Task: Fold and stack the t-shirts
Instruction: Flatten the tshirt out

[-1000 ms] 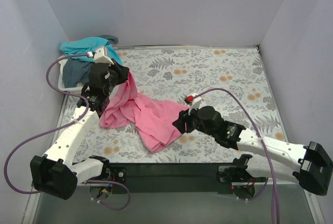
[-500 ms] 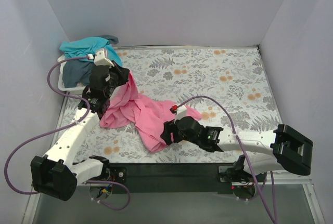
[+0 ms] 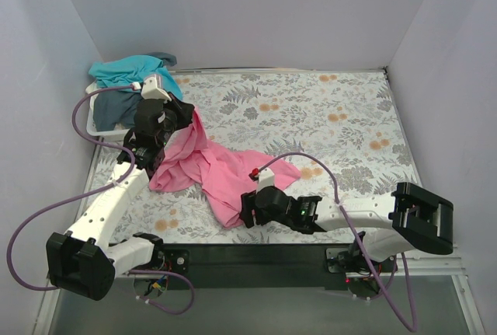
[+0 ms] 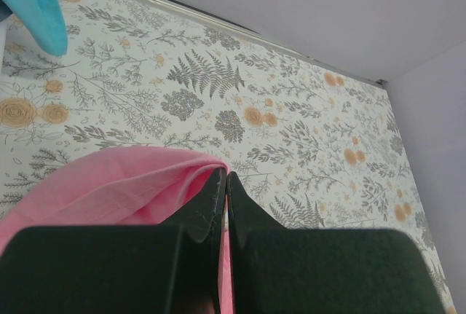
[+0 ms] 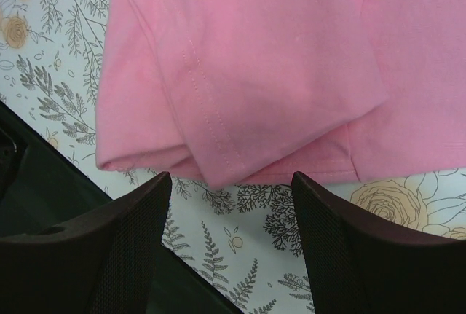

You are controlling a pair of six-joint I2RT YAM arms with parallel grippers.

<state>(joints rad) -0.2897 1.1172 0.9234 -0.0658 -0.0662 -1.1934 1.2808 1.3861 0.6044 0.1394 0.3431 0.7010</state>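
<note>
Spread right tool (image 5: 229, 177) poised over the pink t-shirt (image 3: 217, 170)!
Near corner lies just ahead on the table (image 3: 326, 109); the left tool (image 4: 224, 183) pinches the far end aloft.

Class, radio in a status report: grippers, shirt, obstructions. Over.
Left gripper shut on soft pink cotton t-shirt. Right gripper open over its near hem. Teal t-shirt, grey-blue t-shirt in white plastic basket. Nothing blocking.
</note>
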